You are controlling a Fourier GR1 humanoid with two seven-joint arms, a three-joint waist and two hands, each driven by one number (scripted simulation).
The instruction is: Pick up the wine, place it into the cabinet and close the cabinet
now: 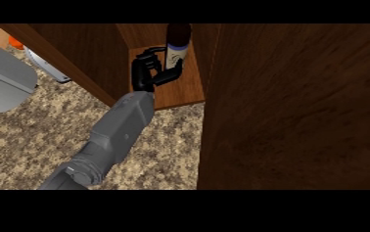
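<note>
A dark wine bottle (178, 36) with a pale label stands upright on the shelf floor (186, 88) inside the open wooden cabinet. My left hand (145, 75) reaches in from the lower left and sits at the bottle's left side. Its fingers curl at the label and its thumb presses the bottle's lower part. The bottle's base is hidden behind the hand. My right hand shows nowhere in the head view.
The open cabinet door (289, 104) fills the right half of the view, close by. The cabinet's left wall (86, 55) slants beside my forearm. A grey object (13, 79), a white item (47, 65) and something orange (14, 41) lie at the left on the speckled counter (43, 133).
</note>
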